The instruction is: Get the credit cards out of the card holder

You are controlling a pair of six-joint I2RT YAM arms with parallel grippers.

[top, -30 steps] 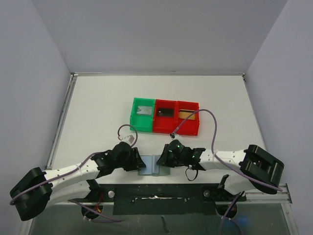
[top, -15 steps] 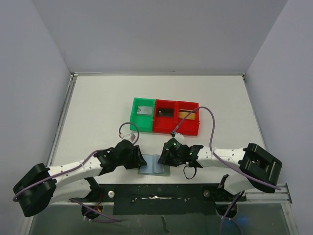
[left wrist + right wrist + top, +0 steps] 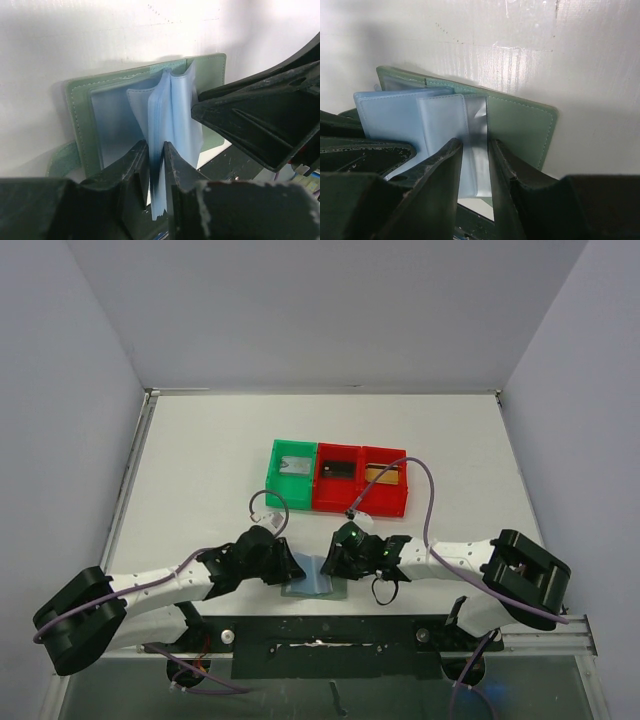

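The card holder (image 3: 312, 580) lies open near the table's front edge, between my two grippers. In the left wrist view its green-grey cover (image 3: 80, 115) lies flat and its pale blue sleeves (image 3: 172, 115) stand up. My left gripper (image 3: 157, 162) is shut on those sleeves; it also shows in the top view (image 3: 290, 568). In the right wrist view my right gripper (image 3: 476, 150) has its jaws slightly apart astride a clear sleeve (image 3: 479, 125) over the right panel (image 3: 520, 130); it also shows in the top view (image 3: 334, 562). No credit card shows in the holder.
A green bin (image 3: 272, 480) and two joined red bins (image 3: 405, 495) stand mid-table behind the holder. The right red bin holds a gold-tan flat piece (image 3: 383, 473), the green bin a grey flat piece (image 3: 292, 466). The table's front edge and metal rail lie just below the holder.
The left gripper has moved slightly closer to the right one over the holder. The holder has stayed in place and its sleeves now stand up between them.
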